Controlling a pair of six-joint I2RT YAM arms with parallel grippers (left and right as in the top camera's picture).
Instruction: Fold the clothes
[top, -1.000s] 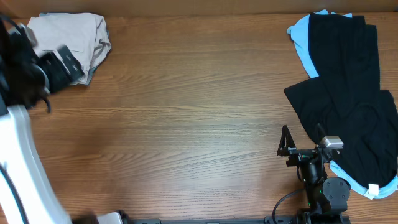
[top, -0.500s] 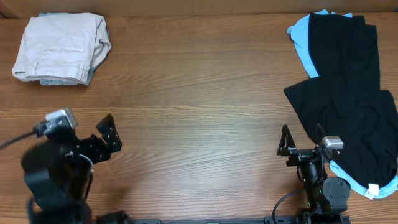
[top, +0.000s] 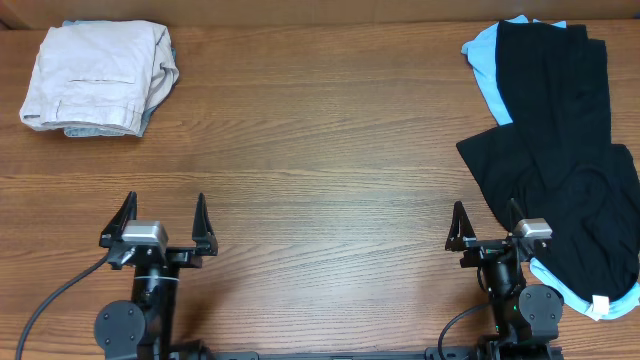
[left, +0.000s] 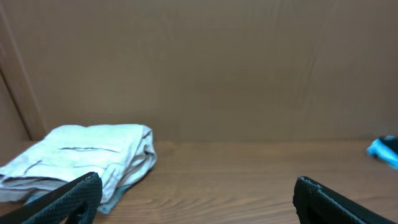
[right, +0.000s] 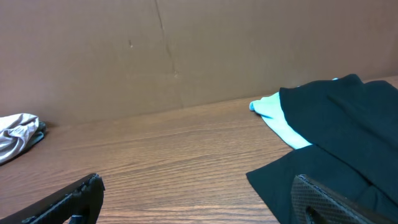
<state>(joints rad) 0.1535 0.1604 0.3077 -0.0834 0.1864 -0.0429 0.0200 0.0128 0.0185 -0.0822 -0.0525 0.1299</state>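
My left gripper (top: 163, 207) has come away from the white shorts (top: 98, 78). A second ago that arm was out over the 10 o'clock corner, half covering the pile. Now it sits back at about 7 o'clock, near the front edge of the table (top: 320, 150), and the shorts lie fully uncovered. Its two fingers stand wide apart with nothing between them; from the left wrist I see part of the shorts, bare wood and the wall through the gap.

My right gripper (top: 485, 214) has not shifted. It rests at about 5 o'clock, its fingers likewise spread wide and holding nothing. Its outer finger is just beside the edge of the black garments (top: 560, 150), and I cannot tell whether they touch.

The white shorts sit folded into a compact, roughly square bundle at 10 o'clock, close to the far edge. A strip of blue-grey cloth (top: 146, 121) peeks out beneath their right side.

The black garments lie spread and unfolded from 2 o'clock down to 4 o'clock. A sky-blue garment (top: 484, 70) shows under them at the far left edge and again near my right arm's base, where a white tag (top: 600, 303) is visible. The two piles are well apart, with open wood between them.
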